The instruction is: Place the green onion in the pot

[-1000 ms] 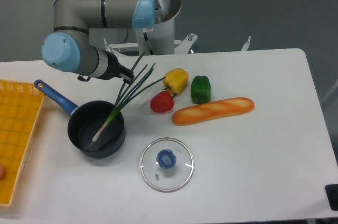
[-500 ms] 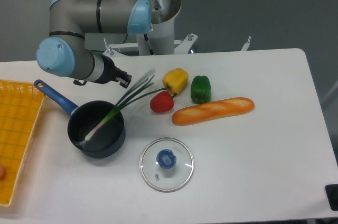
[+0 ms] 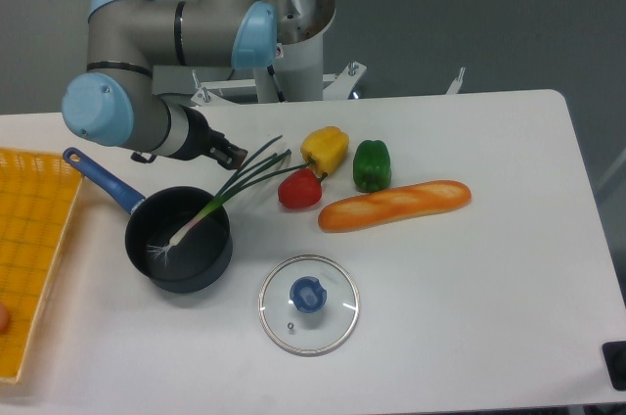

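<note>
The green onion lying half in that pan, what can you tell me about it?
The green onion is a long thin stalk, lying at a slant. Its white bulb end, with fine roots, rests inside the pot, low near the bottom. The stalk leans over the pot's rim and the slender dark green leaves fan out up and to the right above the white table, their tips near the red pepper and the yellow pepper. The pincer is just beside the leaves; whether it touches them is unclear.

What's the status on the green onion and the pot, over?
Gripper clear of the stalk, jaw state unreadable. Green onion bulb end down in the pot, leaves leaning out over the rim. Glass lid off beside it; nothing blocking.
</note>
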